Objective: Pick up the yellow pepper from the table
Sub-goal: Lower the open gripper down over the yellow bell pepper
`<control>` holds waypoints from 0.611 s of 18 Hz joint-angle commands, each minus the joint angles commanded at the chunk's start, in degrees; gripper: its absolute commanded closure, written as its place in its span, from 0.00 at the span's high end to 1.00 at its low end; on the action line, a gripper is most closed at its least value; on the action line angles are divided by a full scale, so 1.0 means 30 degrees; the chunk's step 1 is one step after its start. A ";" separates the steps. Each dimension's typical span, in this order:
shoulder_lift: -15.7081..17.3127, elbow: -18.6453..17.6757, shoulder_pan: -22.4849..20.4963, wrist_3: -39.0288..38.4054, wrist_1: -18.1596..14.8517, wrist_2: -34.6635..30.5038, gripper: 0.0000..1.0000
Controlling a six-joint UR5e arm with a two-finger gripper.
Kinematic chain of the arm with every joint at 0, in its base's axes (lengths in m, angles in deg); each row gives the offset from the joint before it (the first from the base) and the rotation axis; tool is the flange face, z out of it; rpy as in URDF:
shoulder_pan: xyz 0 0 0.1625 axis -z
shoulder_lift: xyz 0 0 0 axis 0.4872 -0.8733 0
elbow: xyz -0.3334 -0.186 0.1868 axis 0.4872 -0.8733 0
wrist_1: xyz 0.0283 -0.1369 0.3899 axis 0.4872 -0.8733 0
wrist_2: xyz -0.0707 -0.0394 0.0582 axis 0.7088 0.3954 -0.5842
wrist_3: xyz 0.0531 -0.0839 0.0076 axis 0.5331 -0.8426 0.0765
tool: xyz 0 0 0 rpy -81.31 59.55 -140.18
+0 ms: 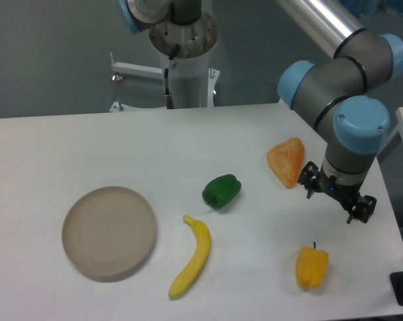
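Observation:
The yellow pepper (311,266) lies on the white table (67,147) near the front right, with its short dark stem pointing away from the camera. My gripper (335,198) hangs under the blue-capped wrist, behind the pepper and slightly to its right, apart from it. Its two black fingers stand spread apart with nothing between them. The gripper is next to the orange wedge-shaped piece (287,161), just to the right of it.
A green pepper (221,190) lies mid-table. A long curved yellow banana (192,256) lies in front of it. A round tan plate (109,231) sits at the front left. The table's right edge runs close to the gripper.

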 joint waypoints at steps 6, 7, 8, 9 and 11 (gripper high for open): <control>-0.1320 -0.0058 -0.0615 -0.1559 0.2113 0.3289 1.00; -0.1524 -0.0058 -0.0616 -0.1559 0.2143 0.3260 1.00; -0.1671 0.0087 -0.0616 -0.1559 0.2172 0.3260 1.00; -0.1904 0.0262 -0.0616 -0.1443 0.2172 0.3260 1.00; -0.2373 0.0527 -0.0616 -0.1354 0.2696 0.3260 1.00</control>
